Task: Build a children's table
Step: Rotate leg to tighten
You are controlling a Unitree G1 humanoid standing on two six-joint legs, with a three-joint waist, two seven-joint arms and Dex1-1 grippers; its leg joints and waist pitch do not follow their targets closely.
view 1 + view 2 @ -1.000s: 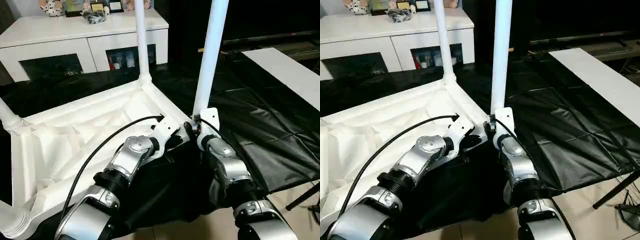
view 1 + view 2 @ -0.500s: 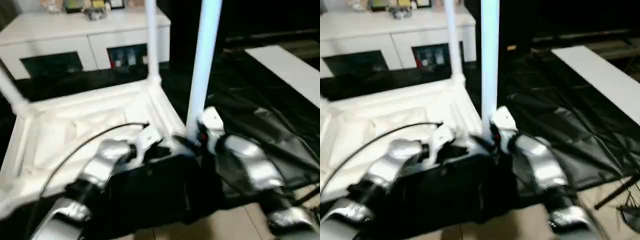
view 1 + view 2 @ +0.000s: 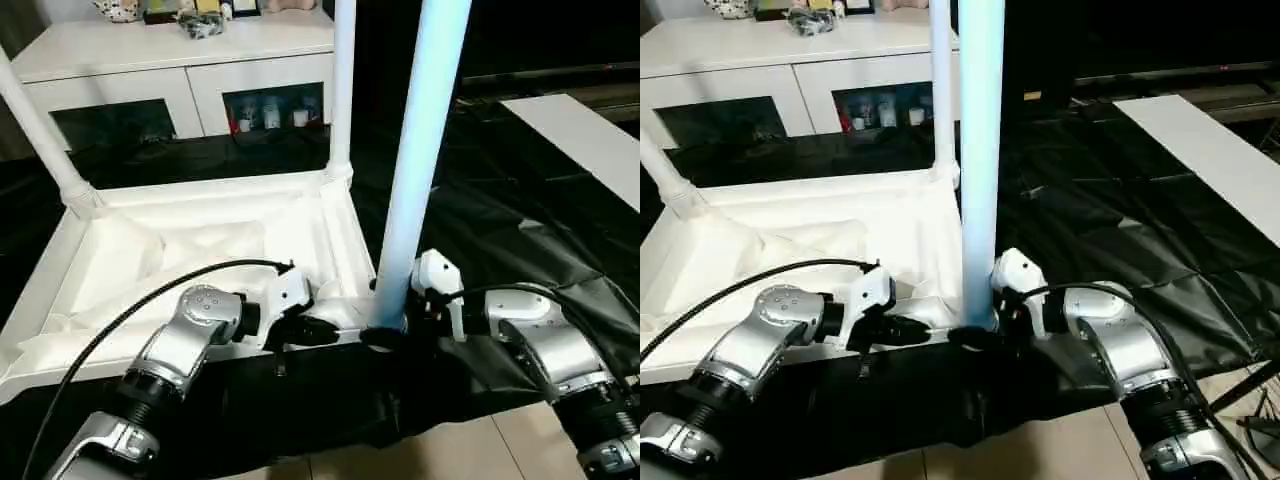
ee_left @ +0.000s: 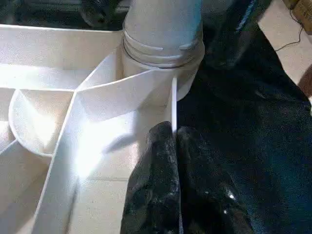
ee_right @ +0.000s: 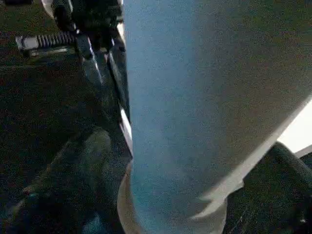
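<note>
Head pair overhead; wrist views close-up.

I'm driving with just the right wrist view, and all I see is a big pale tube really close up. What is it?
Observer: It's a table leg, standing upright in the near corner of the upside-down tabletop.
Child: What's my other pincer doing?
Observer: The left pincer is shut on the tabletop's thin edge wall, right beside that leg's socket.
Child: Are any other legs in?
Observer: Yes, a far-right leg and a far-left leg stand upright too.
</note>
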